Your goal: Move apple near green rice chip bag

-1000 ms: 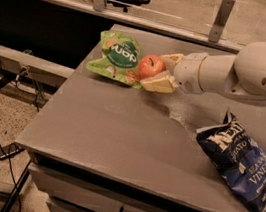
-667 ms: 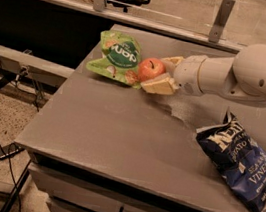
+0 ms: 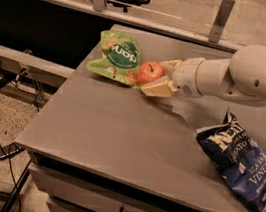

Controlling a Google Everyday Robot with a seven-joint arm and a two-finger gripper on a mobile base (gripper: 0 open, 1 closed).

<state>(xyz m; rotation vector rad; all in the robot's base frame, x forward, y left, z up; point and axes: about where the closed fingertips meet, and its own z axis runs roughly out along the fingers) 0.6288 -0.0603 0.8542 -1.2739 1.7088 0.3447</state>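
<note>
My gripper (image 3: 154, 77) releasing the apple (image 3: 150, 73), toward the far left corner of the tabletop (image 3: 118, 136), apple touching the right edge of the green rice chip bag (image 3: 118, 56) — barely shifted since a second ago, blue chip bag (image 3: 239, 166) unmoved near the front right corner.

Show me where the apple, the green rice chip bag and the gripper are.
apple (image 3: 149, 72): camera view, middle of its red skin.
green rice chip bag (image 3: 120, 55): camera view, its dark green logo.
gripper (image 3: 154, 77): camera view, midway between fingertips, releasing the apple.
</note>
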